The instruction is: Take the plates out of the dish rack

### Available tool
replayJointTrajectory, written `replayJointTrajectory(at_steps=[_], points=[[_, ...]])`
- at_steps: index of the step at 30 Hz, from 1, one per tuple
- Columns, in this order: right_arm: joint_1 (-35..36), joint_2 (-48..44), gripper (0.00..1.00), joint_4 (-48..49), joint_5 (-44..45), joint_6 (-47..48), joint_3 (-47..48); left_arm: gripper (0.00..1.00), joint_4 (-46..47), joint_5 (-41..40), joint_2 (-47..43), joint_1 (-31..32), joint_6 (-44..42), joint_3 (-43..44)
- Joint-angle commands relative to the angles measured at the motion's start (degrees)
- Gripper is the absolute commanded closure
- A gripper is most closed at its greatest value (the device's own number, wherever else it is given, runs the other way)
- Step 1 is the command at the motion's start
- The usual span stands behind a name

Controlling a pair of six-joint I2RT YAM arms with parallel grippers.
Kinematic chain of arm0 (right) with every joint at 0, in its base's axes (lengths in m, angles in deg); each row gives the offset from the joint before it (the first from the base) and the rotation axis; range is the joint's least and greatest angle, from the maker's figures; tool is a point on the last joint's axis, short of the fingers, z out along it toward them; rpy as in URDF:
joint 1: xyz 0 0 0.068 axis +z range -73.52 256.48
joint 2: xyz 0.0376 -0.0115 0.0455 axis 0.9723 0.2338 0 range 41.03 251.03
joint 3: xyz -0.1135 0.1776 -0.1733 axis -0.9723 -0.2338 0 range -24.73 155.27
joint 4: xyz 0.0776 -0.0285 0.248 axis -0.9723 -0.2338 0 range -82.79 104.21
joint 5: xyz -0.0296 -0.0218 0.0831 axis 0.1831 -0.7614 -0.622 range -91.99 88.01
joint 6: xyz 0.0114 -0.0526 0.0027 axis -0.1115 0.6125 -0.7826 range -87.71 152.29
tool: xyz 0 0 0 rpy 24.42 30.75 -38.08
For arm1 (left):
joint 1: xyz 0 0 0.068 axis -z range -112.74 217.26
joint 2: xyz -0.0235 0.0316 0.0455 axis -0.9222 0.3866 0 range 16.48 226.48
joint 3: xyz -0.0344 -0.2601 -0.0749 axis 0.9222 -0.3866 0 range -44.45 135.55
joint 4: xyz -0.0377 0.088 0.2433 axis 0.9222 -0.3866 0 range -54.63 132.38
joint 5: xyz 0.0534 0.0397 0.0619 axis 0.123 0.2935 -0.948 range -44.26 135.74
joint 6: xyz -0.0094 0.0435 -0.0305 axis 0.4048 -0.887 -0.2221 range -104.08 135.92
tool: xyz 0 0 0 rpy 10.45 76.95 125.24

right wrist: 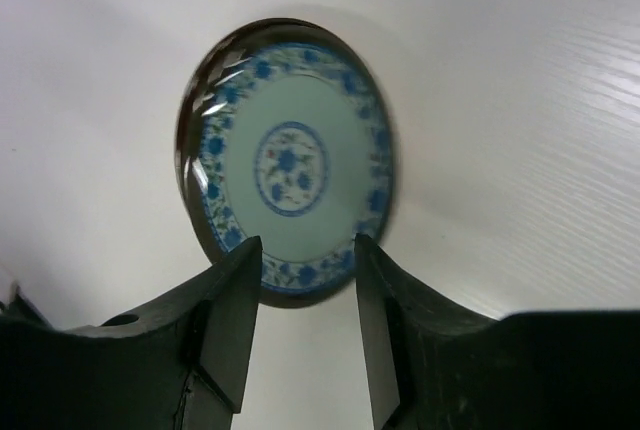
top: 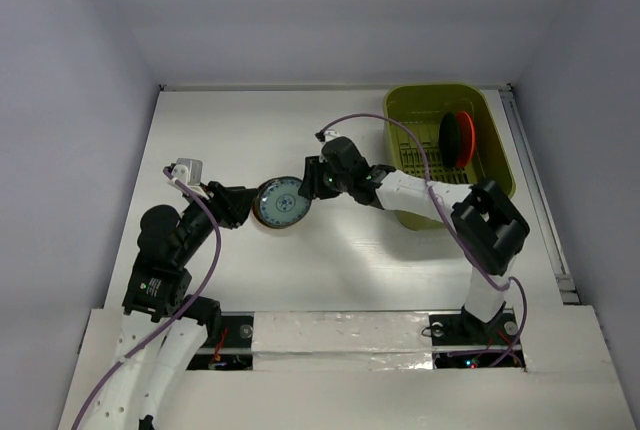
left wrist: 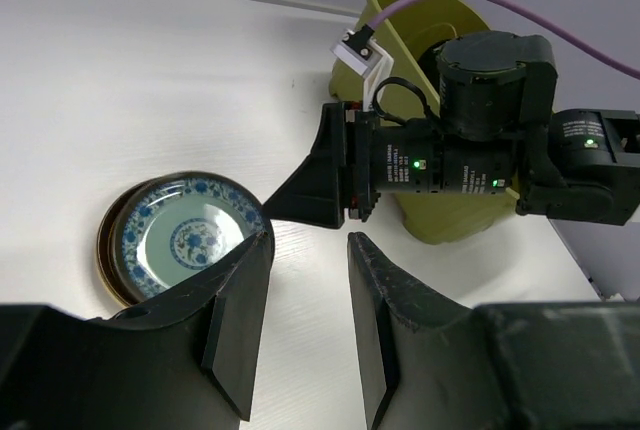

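A round plate [top: 282, 200] with a blue flower pattern on pale green and a dark brown rim lies flat on the table between the two arms. My right gripper [right wrist: 308, 243] stands open just above the plate's [right wrist: 290, 160] near edge, holding nothing. On the plate's [left wrist: 185, 235] other side my left gripper [left wrist: 308, 242] is open over bare table, its left finger beside the rim. The olive-green dish rack [top: 400, 100] sits at the far right. A black plate [top: 452, 137] and an orange-red plate [top: 466, 140] stand on edge in it.
The right arm's forearm [top: 410, 190] stretches from the rack's front right corner toward the plate, and its purple cable [top: 350, 120] loops above. In the left wrist view the right gripper's black body [left wrist: 430, 165] hangs close in front of the dish rack [left wrist: 400, 10].
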Motion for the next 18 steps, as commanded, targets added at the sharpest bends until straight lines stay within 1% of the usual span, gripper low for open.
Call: replayJointTrajectory(at_steps=[1, 2, 3, 4, 5, 6, 7, 8, 9, 10, 11, 12, 13, 15, 17, 18], points=[[0.6, -5.6, 0.52, -2.9, 6.2, 2.5, -0.1, 0.66, 2.5, 0.2, -0.8, -0.3, -0.2, -0.1], [0.6, -6.7, 0.47, -5.5, 10.4, 3.9, 0.0, 0.66, 2.6, 0.2, -0.7, -0.3, -0.3, -0.1], [0.6, -7.7, 0.45, -7.3, 12.9, 4.7, 0.4, 0.66, 2.5, 0.1, -0.7, -0.3, -0.2, -0.2], [0.6, -9.8, 0.44, -8.9, 15.9, 5.7, 0.8, 0.66, 2.5, 0.2, -0.8, -0.3, -0.2, -0.1], [0.6, -10.9, 0.44, -12.3, 21.4, 7.4, 1.1, 0.66, 2.6, 0.2, -0.8, -0.3, -0.2, -0.2], [0.0, -11.9, 0.46, -13.4, 23.6, 8.0, 1.6, 0.66, 2.6, 0.2, -0.8, -0.3, -0.2, -0.1], [-0.6, -14.7, 0.49, -14.2, 25.7, 9.0, 1.6, 0.66, 2.6, 0.2, -0.9, -0.3, -0.2, -0.1], [-1.3, -16.2, 0.60, -14.8, 29.0, 9.4, 1.1, 0.66, 2.5, 0.1, -1.0, -0.3, -0.2, -0.2], [-2.2, -18.0, 0.69, -14.9, 30.2, 9.7, 0.6, 0.66, 2.6, 0.2, -1.0, -0.3, -0.2, -0.2], [-5.1, -21.8, 0.80, -14.9, 31.1, 10.4, -0.6, 0.66, 2.6, 0.2, -1.0, -0.3, -0.2, -0.1], [-6.9, -23.6, 1.00, -14.8, 32.3, 10.6, -1.3, 0.66, 2.6, 0.2, -1.0, -0.3, -0.2, -0.2], [-8.8, -25.5, 1.00, -14.7, 32.8, 10.9, -2.0, 0.66, 2.6, 0.2, -1.0, -0.3, -0.2, -0.1], [-13.2, -27.2, 1.00, -14.5, 33.2, 11.3, -3.3, 0.66, 2.5, 0.2, -1.0, -0.3, -0.3, -0.1], [-17.6, -31.3, 1.00, -14.2, 33.6, 12.8, -4.1, 0.66, 2.7, 0.2, -1.0, -0.3, -0.2, -0.2], [-23.1, -32.1, 1.00, -16.5, 36.2, 14.5, -3.1, 0.66, 2.7, 0.3, -1.0, -0.3, -0.2, -0.2], [-24.4, -31.5, 1.00, -17.5, 37.4, 14.8, -2.4, 0.66, 2.6, 0.3, -1.0, -0.3, -0.2, -0.2]])
